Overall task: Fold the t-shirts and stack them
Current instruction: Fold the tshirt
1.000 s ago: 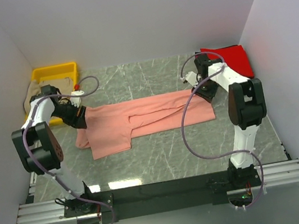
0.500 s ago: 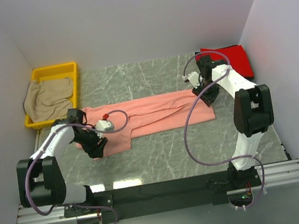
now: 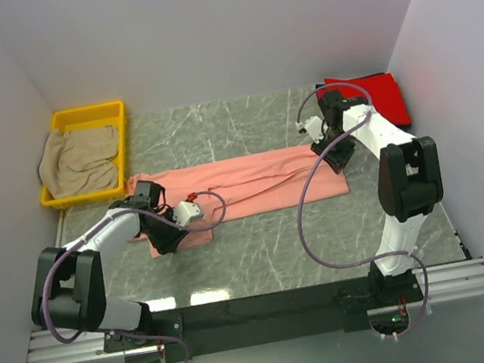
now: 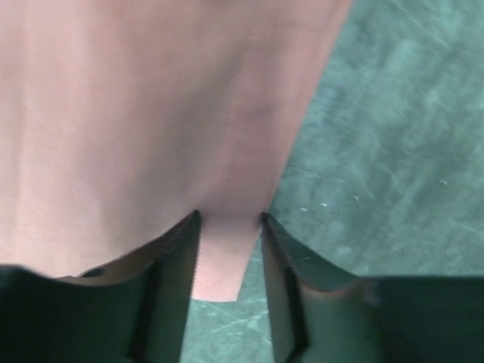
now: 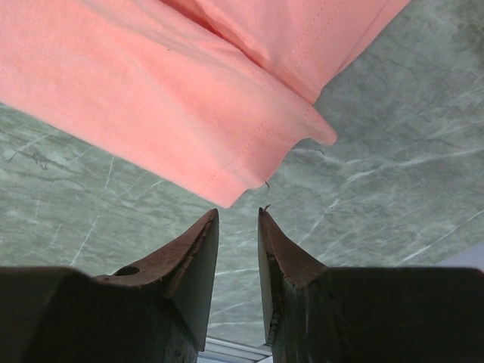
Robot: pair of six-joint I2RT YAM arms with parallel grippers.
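One yellow bin (image 3: 120, 109) at the far left holds the crumpled beige shirt (image 3: 80, 161); the pink shirt (image 3: 252, 184) lies stretched across the grey marble table (image 3: 262, 252) between white walls (image 3: 200, 31), the red shirt (image 3: 383, 95) in the far right corner. The left gripper (image 4: 229, 221), up by the bin a second ago, now flanks the pink shirt's near left corner with half-closed fingers (a true pinch cannot be told). The right gripper (image 5: 238, 219) has barely moved, narrowly open on nothing beside the shirt's right end.
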